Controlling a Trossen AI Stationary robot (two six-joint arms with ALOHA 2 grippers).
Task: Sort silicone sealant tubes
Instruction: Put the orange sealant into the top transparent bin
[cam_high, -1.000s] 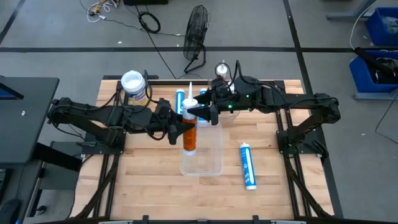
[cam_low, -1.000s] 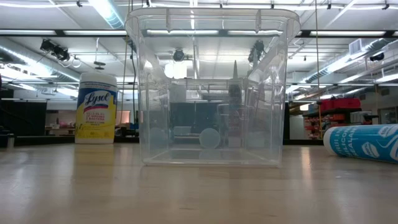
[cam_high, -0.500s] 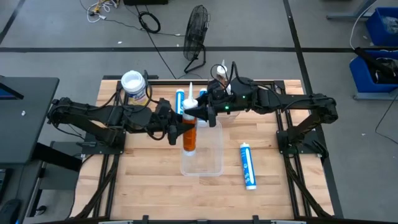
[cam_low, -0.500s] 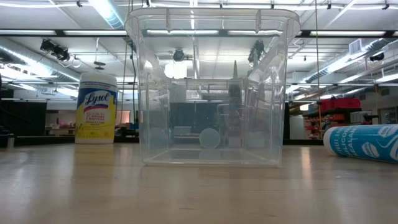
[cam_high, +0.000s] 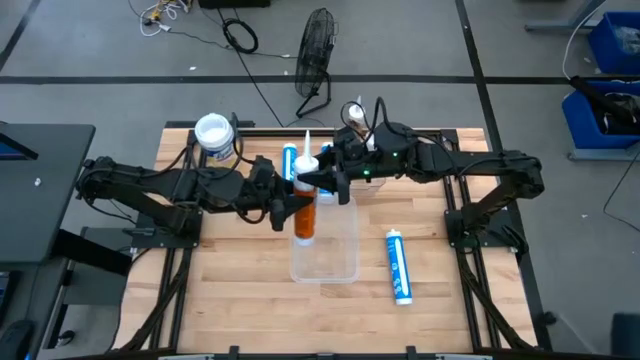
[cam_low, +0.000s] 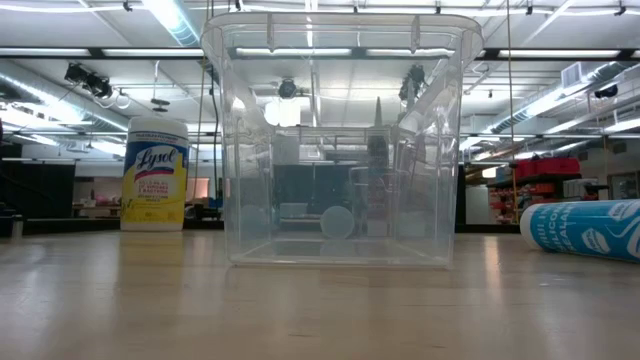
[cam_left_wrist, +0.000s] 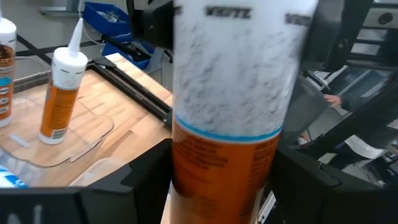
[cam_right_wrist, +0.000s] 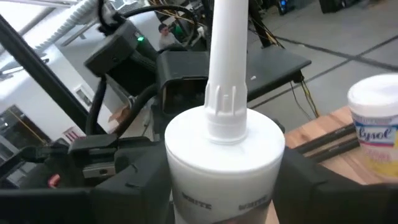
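Observation:
An orange sealant tube with a white upper end and white nozzle is held above the clear bin. Its nozzle points straight up. My left gripper is letting go of its orange body. My right gripper is shut on its white upper end. A blue tube lies on the table right of the bin. Another blue tube is by the bin's far left corner. Two more orange tubes stand farther off in the left wrist view. My left gripper has begun to let go of the tube's orange body, just below the white band, between its two fingers. The fingers come level from the table's left and lie across the tube. The tube is lifted clear above the bin. My right gripper has the tube's white upper end, just below the nozzle's shoulder, between its two fingers. It comes from the table's right, across the tube.
A yellow canister with a white lid stands at the far left of the table; it also shows in the low view. The clear bin stands mid-table. The two arms meet over the bin's far end.
My right gripper has closed on the tube's white upper end. The tube has kept still, and my left gripper has begun to open.

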